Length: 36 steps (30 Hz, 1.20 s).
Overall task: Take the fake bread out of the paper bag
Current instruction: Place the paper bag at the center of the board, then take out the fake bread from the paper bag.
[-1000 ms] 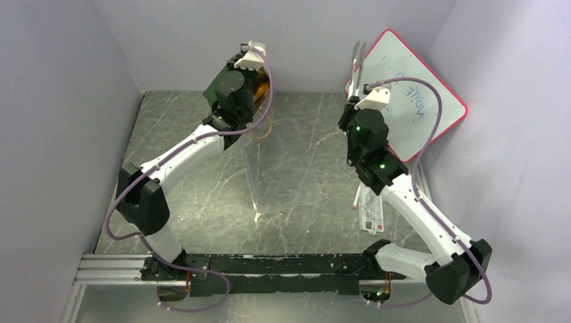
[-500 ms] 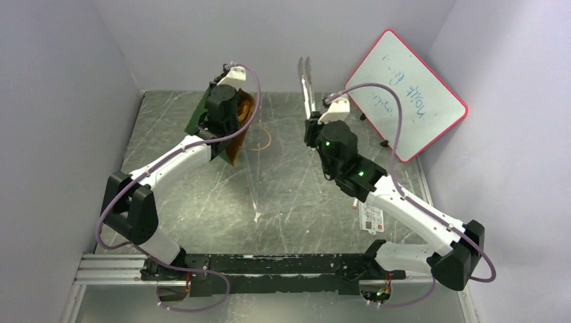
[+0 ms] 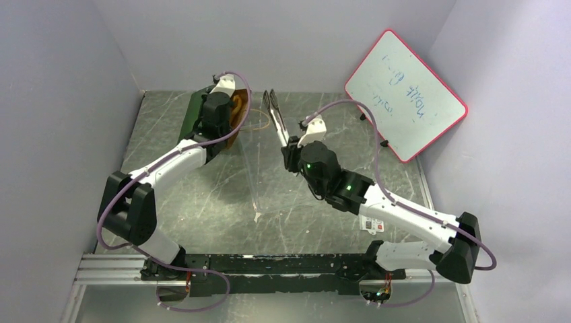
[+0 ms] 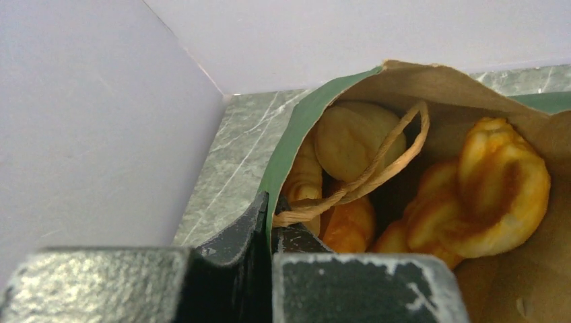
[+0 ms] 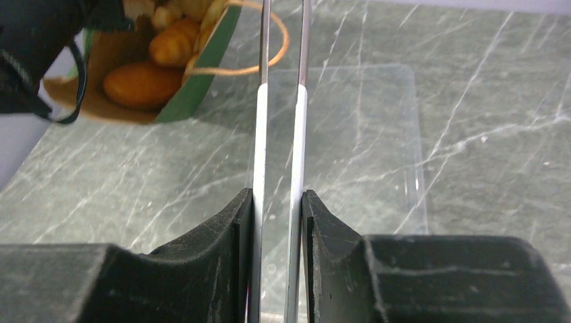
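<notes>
The paper bag (image 3: 196,111) is dark green outside and brown inside, tilted at the back left with its mouth facing right. My left gripper (image 3: 226,101) is shut on its rim (image 4: 296,134). Inside lies the fake bread: a pale round bun (image 4: 353,134), a braided loaf (image 4: 501,192), a croissant (image 4: 304,178) and a roll (image 4: 349,227), behind a tan loop handle (image 4: 397,151). My right gripper (image 3: 288,145) is shut on metal tongs (image 3: 275,116), whose tips point at the back wall, right of the bag. In the right wrist view the tongs (image 5: 262,101) reach past the bag (image 5: 198,91) and an oval roll (image 5: 135,84).
A red-framed whiteboard (image 3: 406,94) leans on the back right wall. A clear plastic tray (image 5: 363,134) lies on the marbled table mid-way between the arms. A printed card (image 3: 374,219) lies by the right arm. Grey walls close in on three sides.
My left arm has brought the bag down and left, tilting its mouth toward the right. My right arm has swung left from the whiteboard, bringing the tongs toward the bag's mouth.
</notes>
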{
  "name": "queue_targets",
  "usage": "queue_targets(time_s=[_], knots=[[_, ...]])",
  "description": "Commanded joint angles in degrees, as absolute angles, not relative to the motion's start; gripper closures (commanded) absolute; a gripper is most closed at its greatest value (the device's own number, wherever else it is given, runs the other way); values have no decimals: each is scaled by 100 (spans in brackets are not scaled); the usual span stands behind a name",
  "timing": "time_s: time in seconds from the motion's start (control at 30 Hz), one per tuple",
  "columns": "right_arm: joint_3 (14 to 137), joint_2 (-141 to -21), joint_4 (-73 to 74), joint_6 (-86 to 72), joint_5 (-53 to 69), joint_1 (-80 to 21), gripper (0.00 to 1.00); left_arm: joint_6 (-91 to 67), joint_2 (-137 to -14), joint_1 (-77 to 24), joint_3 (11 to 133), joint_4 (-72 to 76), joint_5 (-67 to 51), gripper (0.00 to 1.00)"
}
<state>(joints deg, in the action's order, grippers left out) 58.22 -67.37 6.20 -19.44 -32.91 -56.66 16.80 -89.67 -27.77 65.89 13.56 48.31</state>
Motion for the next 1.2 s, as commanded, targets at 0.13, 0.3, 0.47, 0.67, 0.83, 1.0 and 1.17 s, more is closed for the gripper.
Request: queue_targets(time_s=[0.13,0.3,0.47,0.67,0.83,1.0,1.17], knots=[[5585,-6285,932,-2561,-3576,-6325,90,1263,-9020,-2627,6674,1272,4394,93],[5702,-6038,1252,-2744,-3789,-6674,90,1080,-9066,-2628,6801,1112,4251,93],[6018,-5921,1563,-2934,-3848,-6932,90,658,-8984,-2645,6794,904,4037,93],[6169,-5806,1853,-2993,-4235,-7123,90,441,-8909,-2851,6591,922,3979,93],[6238,-5915,1850,-3165,-3930,-7119,90,199,-8837,-3038,6496,873,3978,93],[6082,-6047,1664,-3439,-3642,-7119,90,-10,-8804,-3172,6485,829,4025,93],[5802,-6146,1562,-3920,-3374,-7119,90,-201,-8778,-3256,6472,776,4073,93]])
